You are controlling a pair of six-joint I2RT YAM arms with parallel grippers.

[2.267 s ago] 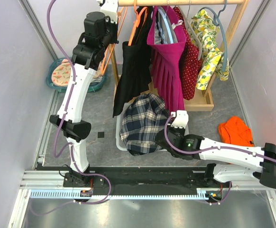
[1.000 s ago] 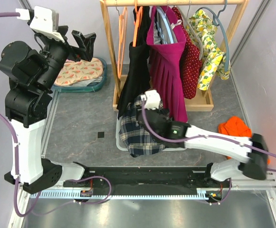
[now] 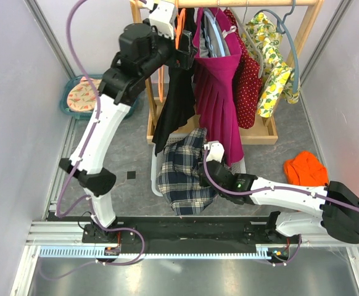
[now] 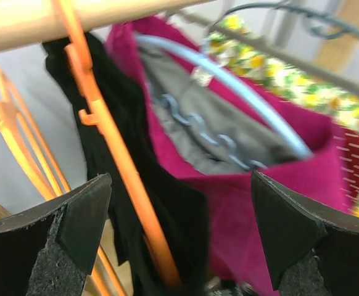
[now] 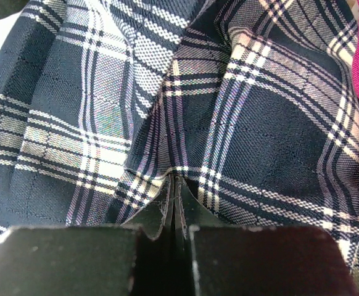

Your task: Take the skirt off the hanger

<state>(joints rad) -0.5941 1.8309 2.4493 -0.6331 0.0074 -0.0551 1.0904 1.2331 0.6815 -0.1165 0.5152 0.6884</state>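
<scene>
Woven plaid skirt point(image 5: 259, 123) creases where the right hand point(image 5: 176, 185) pinches it; left hand point(image 4: 179, 203) gapes empty by an orange hanger point(image 4: 111, 154).

Grey floor point(image 3: 111, 154), pale lilac walls point(image 3: 13, 92)
</scene>
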